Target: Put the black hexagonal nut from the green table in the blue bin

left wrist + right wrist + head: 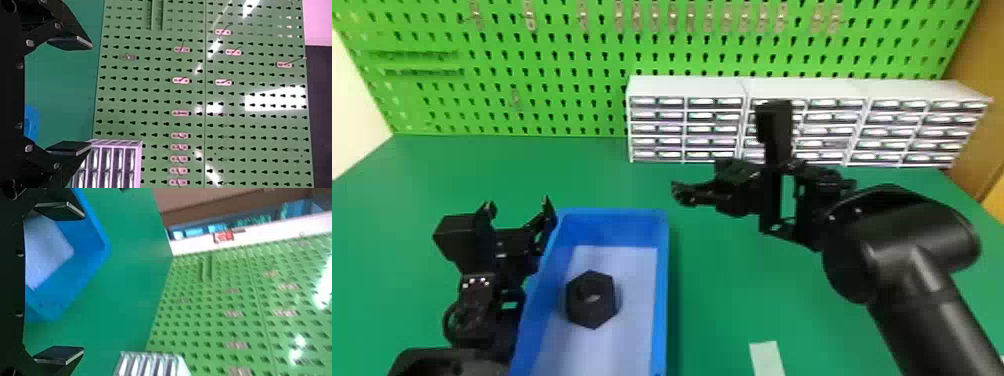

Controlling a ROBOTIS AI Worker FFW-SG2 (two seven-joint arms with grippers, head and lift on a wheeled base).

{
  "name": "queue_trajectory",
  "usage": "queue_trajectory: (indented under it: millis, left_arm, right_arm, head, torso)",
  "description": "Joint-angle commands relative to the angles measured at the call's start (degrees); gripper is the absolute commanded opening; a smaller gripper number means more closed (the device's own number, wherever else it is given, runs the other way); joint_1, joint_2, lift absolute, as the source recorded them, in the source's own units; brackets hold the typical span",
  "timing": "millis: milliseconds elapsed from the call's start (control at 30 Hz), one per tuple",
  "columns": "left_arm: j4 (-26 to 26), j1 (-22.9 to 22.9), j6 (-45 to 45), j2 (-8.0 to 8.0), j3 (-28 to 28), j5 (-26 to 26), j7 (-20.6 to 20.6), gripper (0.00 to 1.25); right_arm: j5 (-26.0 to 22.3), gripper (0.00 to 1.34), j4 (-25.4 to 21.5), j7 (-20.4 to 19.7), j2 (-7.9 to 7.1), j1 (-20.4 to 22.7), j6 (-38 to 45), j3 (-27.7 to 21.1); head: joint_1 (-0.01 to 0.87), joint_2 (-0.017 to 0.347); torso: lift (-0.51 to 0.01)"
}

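Black hexagonal nut [604, 300] in blue bin [661, 280], right of open left hand [518, 204], left of open right hand [684, 193]; touching neither.

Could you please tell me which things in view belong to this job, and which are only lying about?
For the job:
- black hexagonal nut, inside the bin
- blue bin
- green table

Only lying about:
- pale slip on the table
- drawer cabinets at the back
- green pegboard behind
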Motion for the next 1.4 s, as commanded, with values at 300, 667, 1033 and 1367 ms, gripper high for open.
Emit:
queue_trajectory:
  millis: [300, 667, 1033, 1367]
  left_arm:
    - [0.0, 0.0, 0.0, 0.0, -0.3, -0.1, 0.1, 0.89]
    - [0.4, 0.0, 0.0, 0.0, -0.9, -0.1, 0.3, 0.89]
    - [0.4, -0.1, 0.0, -0.09, -1.3, 0.2, 0.5, 0.89]
    - [0.4, -0.1, 0.0, -0.09, -1.4, 0.4, 0.6, 0.89]
  right_arm:
    - [0.2, 1.24, -5.7, -13.1, 3.06, 9.1, -13.2, -10.1]
    - [2.6, 1.22, -7.2, -21.6, 3.67, 15.7, -20.8, -16.9]
    - [6.9, 1.22, -6.7, -26.0, 3.85, 21.1, -28.5, -20.3]
    - [9.4, 1.21, -5.4, -27.5, 3.94, 24.9, -32.1, -19.8]
  head:
    - [0.657, 0.057]
    - [0.657, 0.057]
    - [0.657, 0.057]
    - [0.657, 0.057]
  torso:
    - [-0.095]
    - [-0.095]
    - [-0.095]
    - [-0.095]
